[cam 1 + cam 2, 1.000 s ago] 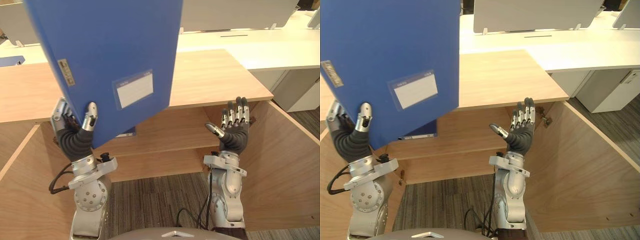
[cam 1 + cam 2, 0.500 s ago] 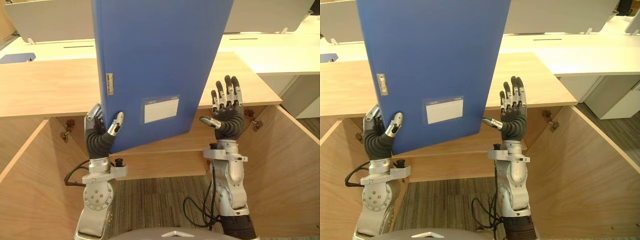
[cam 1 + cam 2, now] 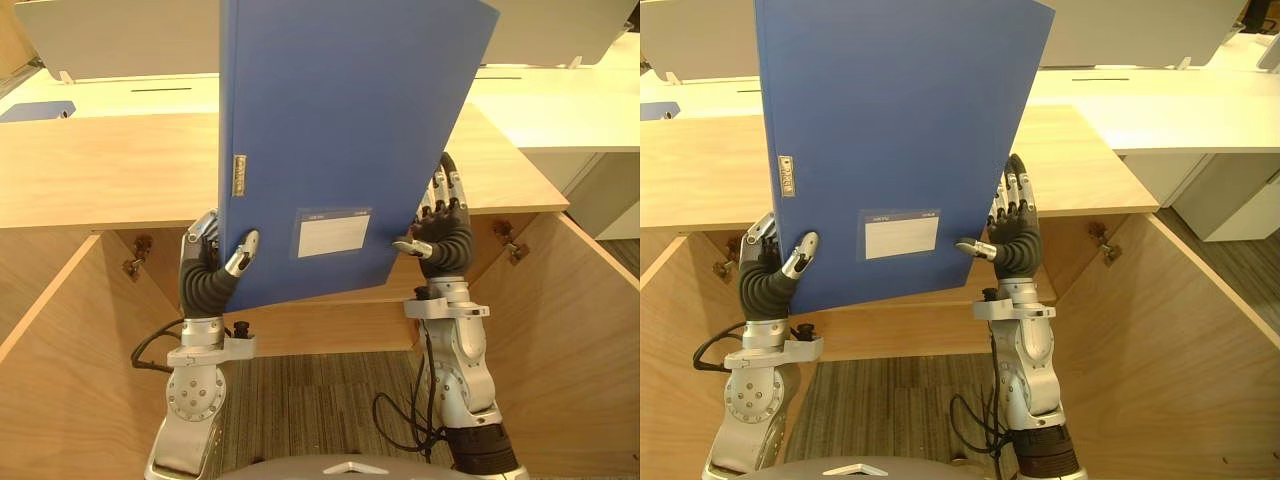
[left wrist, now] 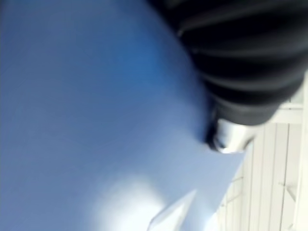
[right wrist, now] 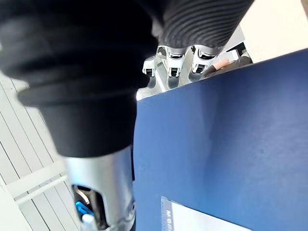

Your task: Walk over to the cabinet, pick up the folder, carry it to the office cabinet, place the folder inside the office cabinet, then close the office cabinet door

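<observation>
1. The fingers [image 3: 203, 228] of our left hand [image 3: 205, 282] wrap behind the spine of the blue folder [image 3: 340, 130], with the thumb [image 3: 243, 252] clamped on its front face at the lower corner.
2. The fingers [image 3: 1014, 195] of our right hand [image 3: 1018, 252] rise nearly straight behind the opposite lower edge. Its thumb [image 3: 973, 246] is in front, but the hand is still open, so only our left hand grips the folder.
3. Out from the fingers, almost all of the folder stands above them. Its long axis is close to upright, the top leans a little toward our right hand, and the label pocket [image 3: 333, 232] faces us.
4. Beyond and below the fingers lies the office cabinet. Its wooden top [image 3: 100, 180] is a little below our hands, its doors [image 3: 590, 330] are swung wide on either side, and a shelf [image 3: 330, 322] sits low between our wrists.
5. We judge the move turns on that height gap. The opening is under the fingers while the folder towers over the top, so it must come down or tip flat to pass inside.
</observation>
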### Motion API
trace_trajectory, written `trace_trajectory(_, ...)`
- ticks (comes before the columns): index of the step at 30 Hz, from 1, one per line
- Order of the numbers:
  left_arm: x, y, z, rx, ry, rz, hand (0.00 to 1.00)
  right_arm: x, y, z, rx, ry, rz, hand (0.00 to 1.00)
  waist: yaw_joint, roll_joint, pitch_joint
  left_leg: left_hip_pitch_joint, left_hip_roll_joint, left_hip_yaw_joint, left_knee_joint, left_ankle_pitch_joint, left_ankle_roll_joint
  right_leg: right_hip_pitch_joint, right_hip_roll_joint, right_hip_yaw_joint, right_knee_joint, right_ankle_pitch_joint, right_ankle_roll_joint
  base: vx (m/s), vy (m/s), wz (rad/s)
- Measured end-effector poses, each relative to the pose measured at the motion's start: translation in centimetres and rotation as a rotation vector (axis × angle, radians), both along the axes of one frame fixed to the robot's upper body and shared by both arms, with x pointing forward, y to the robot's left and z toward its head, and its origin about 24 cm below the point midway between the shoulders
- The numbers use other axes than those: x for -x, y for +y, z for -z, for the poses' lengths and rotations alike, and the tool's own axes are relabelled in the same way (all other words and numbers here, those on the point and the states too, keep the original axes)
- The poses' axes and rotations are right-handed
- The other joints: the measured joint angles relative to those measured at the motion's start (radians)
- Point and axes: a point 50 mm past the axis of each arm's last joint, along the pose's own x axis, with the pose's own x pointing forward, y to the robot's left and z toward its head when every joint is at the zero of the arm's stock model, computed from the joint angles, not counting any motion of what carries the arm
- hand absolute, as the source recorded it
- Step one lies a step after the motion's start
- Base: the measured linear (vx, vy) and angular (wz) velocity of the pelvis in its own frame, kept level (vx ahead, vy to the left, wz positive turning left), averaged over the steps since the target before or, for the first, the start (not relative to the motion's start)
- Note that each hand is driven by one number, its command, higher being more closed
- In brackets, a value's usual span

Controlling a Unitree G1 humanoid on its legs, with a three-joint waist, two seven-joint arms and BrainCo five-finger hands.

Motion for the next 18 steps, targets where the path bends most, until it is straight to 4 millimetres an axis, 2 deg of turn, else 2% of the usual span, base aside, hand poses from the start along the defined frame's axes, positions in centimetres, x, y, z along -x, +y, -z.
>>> trace_trajectory(5,0.0,-0.1,-0.1,-0.006,-0.006,0.012,1.0,-0.6,0.0,1.3,0.009,0.072,-0.009,0.0,0.002,-0.011,-0.007,-0.004,0.0,-0.003,0.0,0.002,0.0,-0.002,0.0,-0.002,-0.001,0.0,0.0,0.0,-0.004,0.01)
trace_trajectory(15,0.2,0.0,-0.3,-0.067,-0.03,0.06,1.0,-1.3,-0.3,3.2,0.103,0.159,-0.068,0.0,0.007,-0.014,-0.009,-0.007,-0.001,-0.004,0.0,0.003,0.0,-0.005,-0.001,-0.002,0.0,0.0,0.0,0.0,0.0,0.0)
trace_trajectory(16,0.2,0.0,-0.4,-0.072,-0.034,0.062,1.0,-1.3,-0.3,3.2,0.107,0.159,-0.071,1.0,0.007,-0.014,-0.009,-0.009,-0.001,-0.004,0.0,0.003,0.0,-0.008,-0.001,-0.002,0.001,0.0,0.0,0.0,0.0,0.0)
trace_trajectory(18,0.2,0.0,-0.5,-0.076,-0.037,0.067,1.0,-1.4,-0.3,3.4,0.118,0.167,-0.073,1.0,0.006,-0.014,-0.009,-0.013,-0.001,-0.004,0.0,0.005,0.001,-0.012,-0.001,-0.002,0.002,0.0,0.0,0.0,0.0,0.0)
